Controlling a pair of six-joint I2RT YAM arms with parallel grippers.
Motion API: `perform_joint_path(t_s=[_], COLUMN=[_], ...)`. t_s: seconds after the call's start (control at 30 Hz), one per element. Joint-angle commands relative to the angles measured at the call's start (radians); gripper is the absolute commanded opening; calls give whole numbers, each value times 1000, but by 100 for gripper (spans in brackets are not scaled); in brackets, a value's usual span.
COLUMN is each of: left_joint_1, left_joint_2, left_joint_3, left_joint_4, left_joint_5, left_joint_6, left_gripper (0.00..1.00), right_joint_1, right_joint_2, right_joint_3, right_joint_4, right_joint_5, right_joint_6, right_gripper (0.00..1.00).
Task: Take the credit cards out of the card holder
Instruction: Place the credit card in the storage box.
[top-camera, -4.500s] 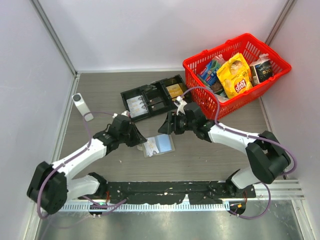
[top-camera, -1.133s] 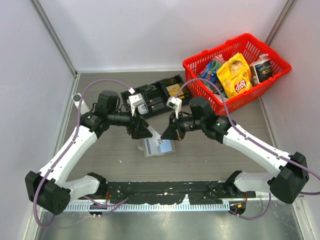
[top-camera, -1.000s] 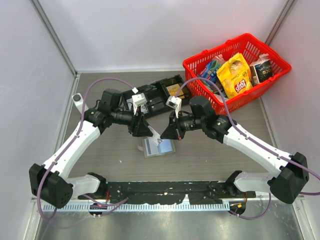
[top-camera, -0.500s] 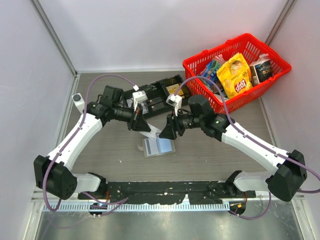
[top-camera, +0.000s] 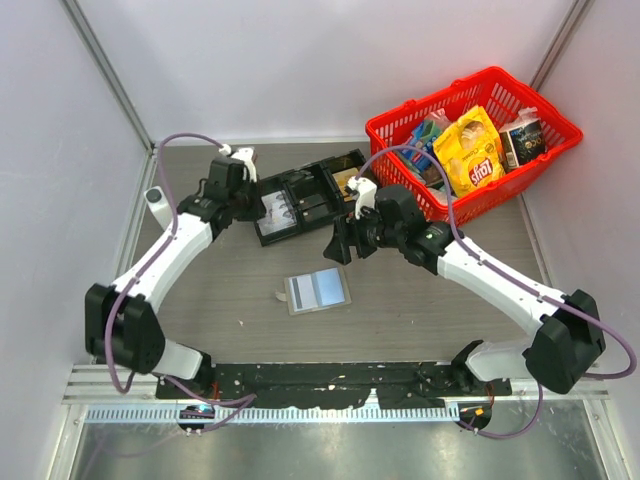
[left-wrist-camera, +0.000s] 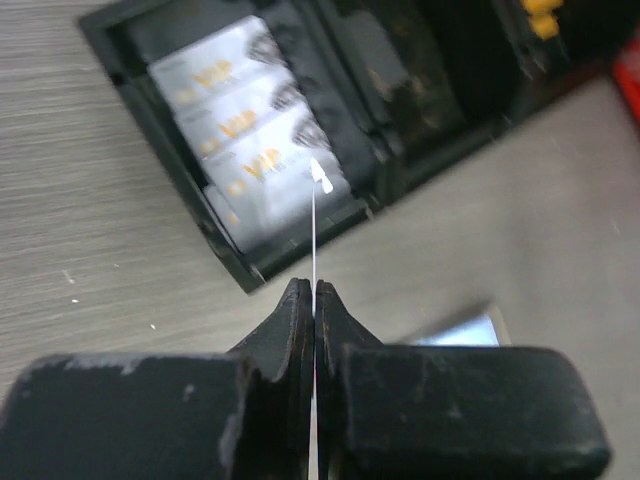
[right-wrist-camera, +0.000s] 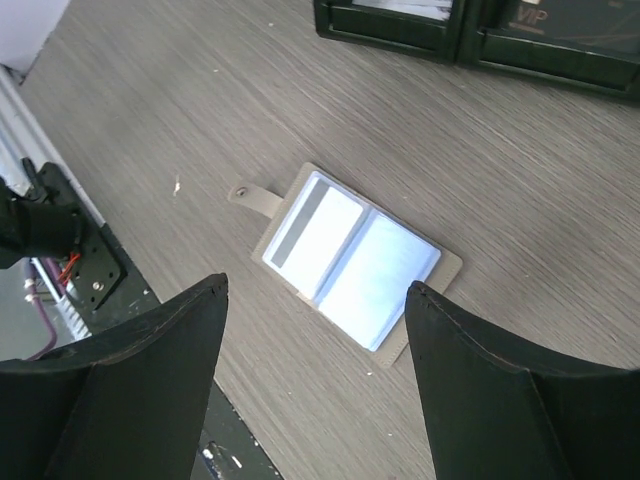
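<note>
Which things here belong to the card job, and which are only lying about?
Job: card holder, open flat; thin card in the left tool; black tray holding VIP cards.
Lying about: red basket, yellow snack bag, small white device.

The worktop (top-camera: 220, 310) is grey-brown with a wood grain. Near its middle the card holder (right-wrist-camera: 350, 260) has a taupe border and two pale blue-white windows, one crossed by a grey stripe. The tray (top-camera: 312, 205) towards the far edge is black, and the credit cards (left-wrist-camera: 250, 150) in it are silver-white with gold lettering. A credit card (left-wrist-camera: 314, 230) edge-on in the black left gripper (left-wrist-camera: 314, 300) shows as a white line. The basket (top-camera: 500, 200) at the far right corner is red and the bag (top-camera: 470, 150) inside it is yellow.
</note>
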Motion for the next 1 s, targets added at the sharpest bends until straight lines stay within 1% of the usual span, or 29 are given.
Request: perform_joint_path(t_s=[0.0,0.1,0.27,0.4,0.43,0.47,0.5,0.6,0.7,0.77,0.9,0.97], left_joint_1=[17,18,18,18,18,18,18,18,20,20,20,18], left_joint_2=[139,268,389,500,517,527,532,541,558,554,499,466], left_joint_3=[137,243,313,402,412,412,403,383,397,406,408,412], left_joint_4=[29,-19,0,-75,-86,-83,-71,-45,-81,-118,-149,-169], left_joint_5=[-276,-247,-182,-126,-92,-89,-48,-38,-61,-107,-187,-211], left_joint_6=[-229,-288,-384,-423,-429,-440,-452,-472,-467,-454,-409,-391], left_gripper=[1,1,2,2,2,2,2,3,12,20,33,37], right_joint_1=[2,2,0,2,2,2,0,-1,2,2,0,2], right_joint_2=[19,20,22,12,8,8,5,2,-4,-7,-20,-24], right_joint_3=[53,56,53,51,48,47,42,36,28,24,12,8], right_joint_4=[5,2,2,2,2,2,3,3,6,6,5,-6], right_joint_5=[85,105,124,139,142,144,147,148,151,158,167,177], right_joint_6=[5,2,4,5,7,7,8,18,22,22,28,28], right_gripper=[76,76,76,76,76,76,76,76,76,76,76,76])
